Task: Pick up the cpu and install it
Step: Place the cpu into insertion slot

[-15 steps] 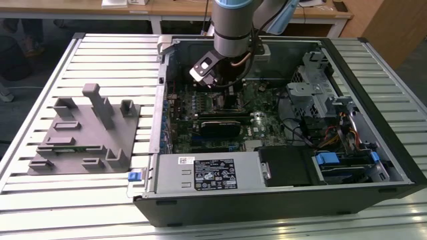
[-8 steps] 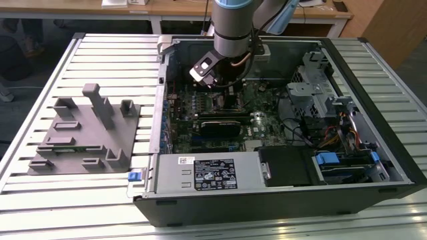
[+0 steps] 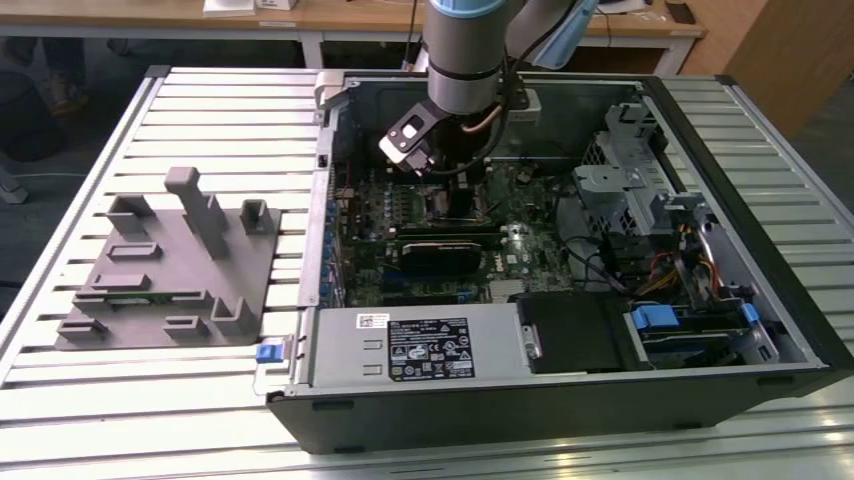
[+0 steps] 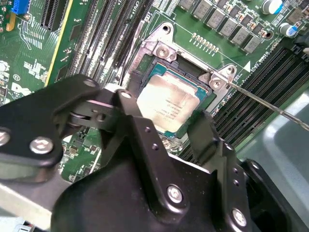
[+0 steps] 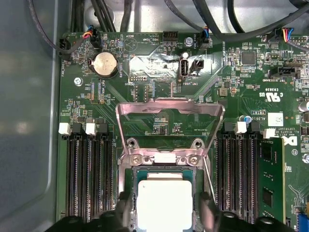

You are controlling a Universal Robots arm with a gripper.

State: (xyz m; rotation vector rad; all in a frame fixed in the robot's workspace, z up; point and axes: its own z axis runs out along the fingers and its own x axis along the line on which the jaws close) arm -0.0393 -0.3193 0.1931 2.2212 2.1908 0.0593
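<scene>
Where cpu (image 4: 169, 101) lies in socket (image 4: 161, 48), hand (image 4: 166, 120) straddles it; jaws open, not gripping it.

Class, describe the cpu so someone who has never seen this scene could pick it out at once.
Start at the open computer case lying on the slatted table and find the green motherboard inside. Near its middle a metal frame stands flipped open beside a socket. The cpu is the small silvery-white square in that socket, flanked by long black memory slots.
</scene>
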